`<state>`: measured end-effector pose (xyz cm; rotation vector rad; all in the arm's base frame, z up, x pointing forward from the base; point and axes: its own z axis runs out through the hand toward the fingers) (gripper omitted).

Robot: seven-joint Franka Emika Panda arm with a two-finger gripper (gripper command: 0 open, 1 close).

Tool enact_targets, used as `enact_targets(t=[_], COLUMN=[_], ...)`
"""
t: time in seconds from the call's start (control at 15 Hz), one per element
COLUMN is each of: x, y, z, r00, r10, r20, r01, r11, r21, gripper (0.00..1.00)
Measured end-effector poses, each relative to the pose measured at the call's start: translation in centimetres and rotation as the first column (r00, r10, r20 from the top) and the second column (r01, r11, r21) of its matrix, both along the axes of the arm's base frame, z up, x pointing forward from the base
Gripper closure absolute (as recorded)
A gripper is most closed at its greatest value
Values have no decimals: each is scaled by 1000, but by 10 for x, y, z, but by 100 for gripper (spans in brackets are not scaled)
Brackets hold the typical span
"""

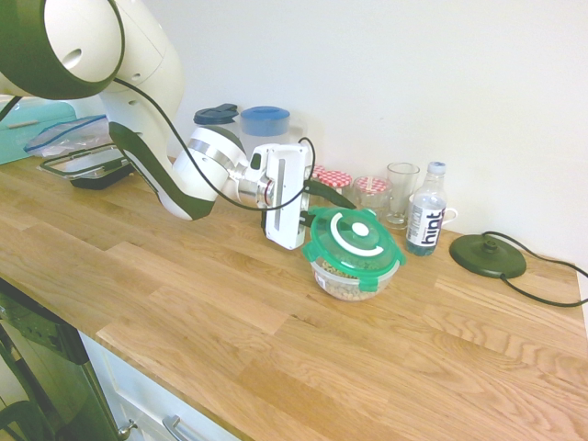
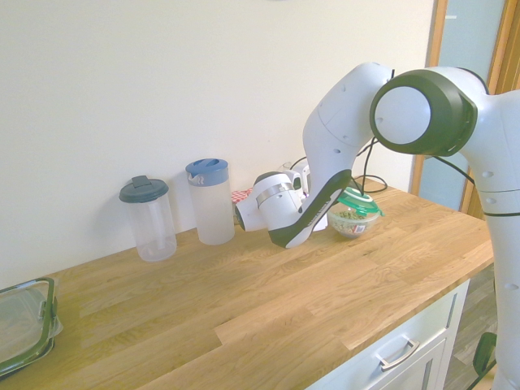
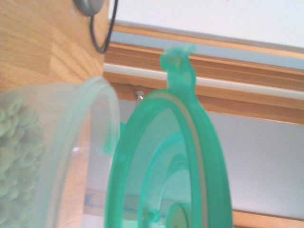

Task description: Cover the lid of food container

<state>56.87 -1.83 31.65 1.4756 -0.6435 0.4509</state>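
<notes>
Green plastic marks your lid [image 1: 353,241]: it lies tilted over the bowl [image 1: 344,288], not seated, with a gap at the rim in the wrist view. Your claw [image 1: 332,212] stands with its fingers apart at the lid's wall-side edge—whether they touch it, you can't tell. The next move should be down onto the rim, levelling the lid first. You have open counter [image 1: 276,367] towards the front edge; the jars [image 1: 371,195] and bottle [image 1: 426,216] crowd the wall side.

White and dark-green arm [image 1: 142,78], smooth rounded casings, silvery wrist ring, black cable, white boxy end effector [image 1: 287,195]
</notes>
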Motion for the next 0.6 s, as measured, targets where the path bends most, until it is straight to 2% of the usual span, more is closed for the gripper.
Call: enact_targets(t=[0.33, 0.47, 0.6], x=[-1, 2, 2], y=[23, 32, 44], z=[32, 59, 89], r00=[998, 996, 994], r10=[-56, -82, -106], r20=[31, 26, 25], r01=[48, 69, 83], r11=[979, 943, 889], r21=[200, 324, 449], gripper=[0, 0, 0])
